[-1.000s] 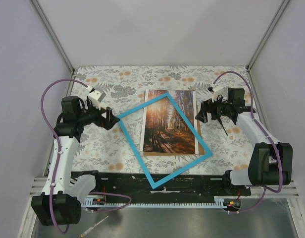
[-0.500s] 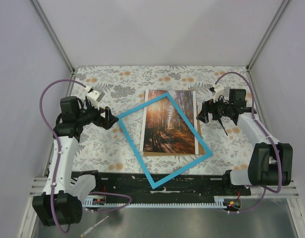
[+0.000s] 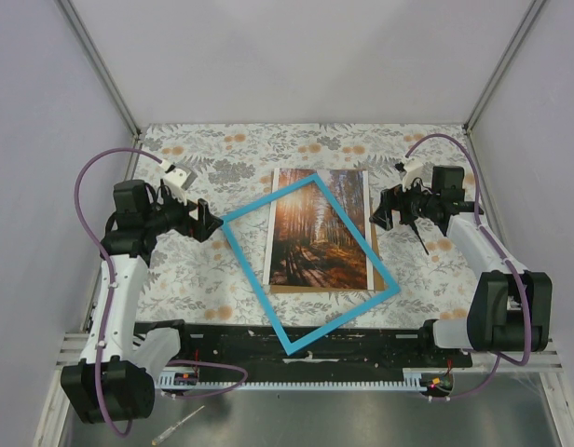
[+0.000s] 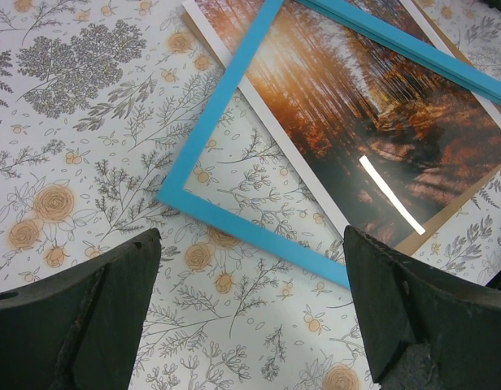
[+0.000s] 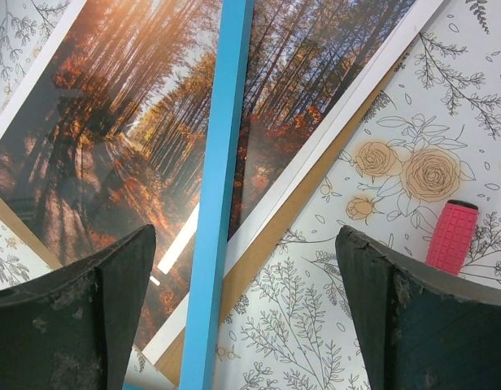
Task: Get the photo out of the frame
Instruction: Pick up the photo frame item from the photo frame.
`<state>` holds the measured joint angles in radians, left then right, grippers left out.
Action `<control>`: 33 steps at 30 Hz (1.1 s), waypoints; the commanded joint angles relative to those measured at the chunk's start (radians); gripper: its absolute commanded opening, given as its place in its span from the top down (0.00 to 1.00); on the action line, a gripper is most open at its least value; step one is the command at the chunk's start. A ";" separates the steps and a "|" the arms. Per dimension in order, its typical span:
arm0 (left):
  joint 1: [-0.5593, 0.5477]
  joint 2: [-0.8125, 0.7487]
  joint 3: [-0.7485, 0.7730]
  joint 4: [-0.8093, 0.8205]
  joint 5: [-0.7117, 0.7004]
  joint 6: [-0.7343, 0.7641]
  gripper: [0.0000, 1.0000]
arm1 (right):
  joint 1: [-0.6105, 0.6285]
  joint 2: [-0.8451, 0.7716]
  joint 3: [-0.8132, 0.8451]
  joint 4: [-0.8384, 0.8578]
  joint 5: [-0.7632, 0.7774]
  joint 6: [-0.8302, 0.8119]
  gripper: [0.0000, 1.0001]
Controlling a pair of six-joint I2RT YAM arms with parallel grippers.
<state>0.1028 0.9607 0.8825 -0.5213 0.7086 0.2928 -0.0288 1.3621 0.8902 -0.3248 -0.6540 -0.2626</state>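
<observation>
The photo (image 3: 320, 228) lies flat mid-counter between the two hands, its long axis running near to far. The blue frame (image 3: 255, 288) lies askew over it, long sides slanting from far-left to near-right, one corner just beside the left hand (image 3: 215, 226). The right hand (image 3: 376, 214) hovers by the photo's right edge. Both hands are spread wide, grasping nothing. Only the right wrist view shows a pink ribbed piece (image 5: 451, 236) on the floral counter (image 3: 194, 279).

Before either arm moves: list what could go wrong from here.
1. The frame lies askew across the photo; sliding either one may drag the other along.
2. The photo lies flat on a brown backing board over the floral cover, so the open left gripper or right gripper may slip off its thin edge or pinch the cover instead.
</observation>
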 commanded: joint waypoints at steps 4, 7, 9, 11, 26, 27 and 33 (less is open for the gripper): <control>0.005 -0.002 -0.005 0.038 -0.015 0.003 0.02 | -0.002 -0.027 -0.007 0.032 -0.009 0.002 0.02; 0.005 0.004 -0.005 0.040 -0.023 0.002 0.02 | -0.002 -0.032 -0.010 0.036 -0.003 0.003 0.02; 0.005 0.013 -0.002 0.044 -0.038 -0.003 0.02 | -0.002 -0.031 -0.007 0.041 0.014 0.013 0.02; 0.003 0.026 0.004 0.044 -0.066 -0.007 0.02 | -0.002 -0.029 -0.007 0.043 0.040 0.023 0.02; 0.003 0.162 0.029 0.041 -0.239 0.126 0.01 | -0.002 -0.060 -0.002 0.067 0.157 0.098 0.02; 0.003 0.171 0.016 0.053 -0.241 0.124 0.01 | 0.000 -0.060 -0.004 0.067 0.156 0.106 0.02; 0.003 0.211 -0.034 0.121 -0.296 0.101 0.01 | 0.000 -0.051 -0.008 0.076 0.156 0.122 0.02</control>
<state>0.1032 1.1561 0.8791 -0.4850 0.4641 0.3771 -0.0284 1.3293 0.8898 -0.2897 -0.5117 -0.1650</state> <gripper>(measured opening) 0.988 0.980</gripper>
